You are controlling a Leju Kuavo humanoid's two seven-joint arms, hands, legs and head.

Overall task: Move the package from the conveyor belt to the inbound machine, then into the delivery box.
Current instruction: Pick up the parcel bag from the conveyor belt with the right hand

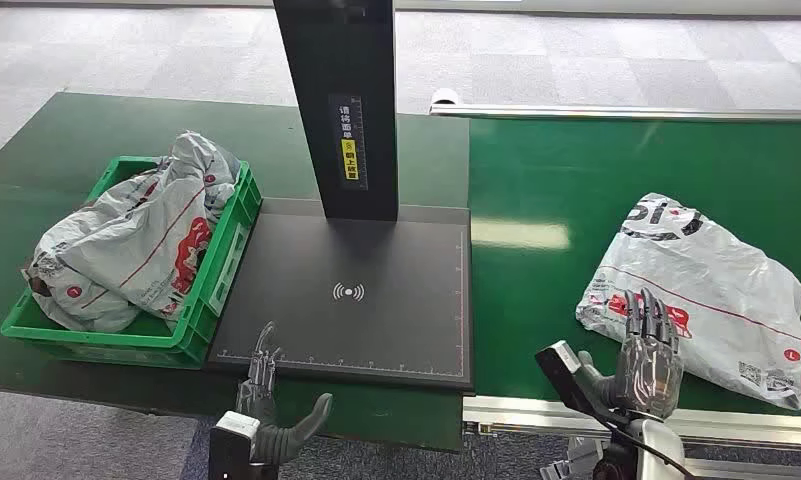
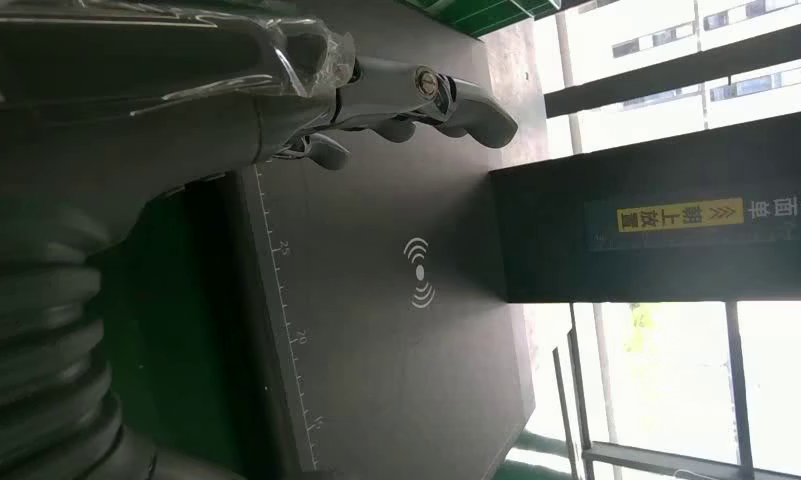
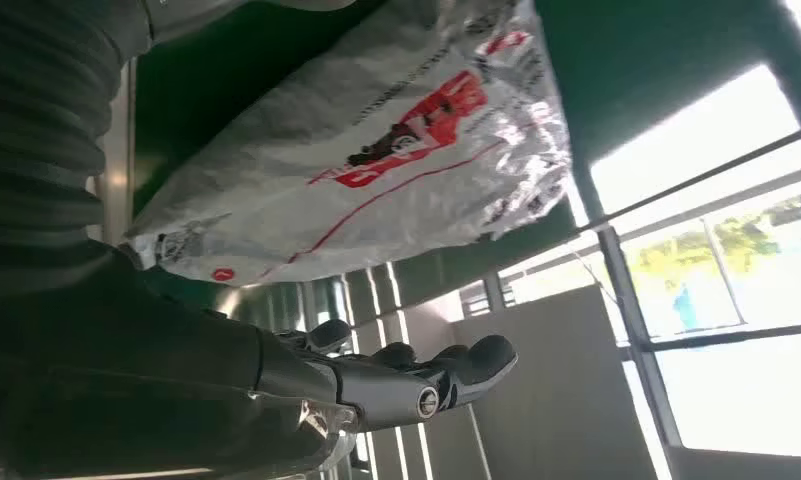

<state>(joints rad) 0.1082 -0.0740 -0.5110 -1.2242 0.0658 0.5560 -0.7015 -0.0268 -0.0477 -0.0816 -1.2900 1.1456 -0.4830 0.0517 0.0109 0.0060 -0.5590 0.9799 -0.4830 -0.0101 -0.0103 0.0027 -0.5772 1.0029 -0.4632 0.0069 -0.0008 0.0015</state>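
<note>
Lying flat near the front edge of the green conveyor belt (image 1: 576, 180), the grey package (image 1: 711, 285) is overlapped at its near-left corner by the right hand (image 1: 644, 355), fingers spread, nothing gripped. The left hand (image 1: 271, 405) is held empty, fingers apart, at the front edge of the black inbound machine (image 1: 376, 300). The green delivery box (image 1: 211, 290) is filled with packages.

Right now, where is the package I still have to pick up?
In the head view the package lies on the green conveyor belt, right of the black inbound machine, with the open right hand at its near edge.
</note>
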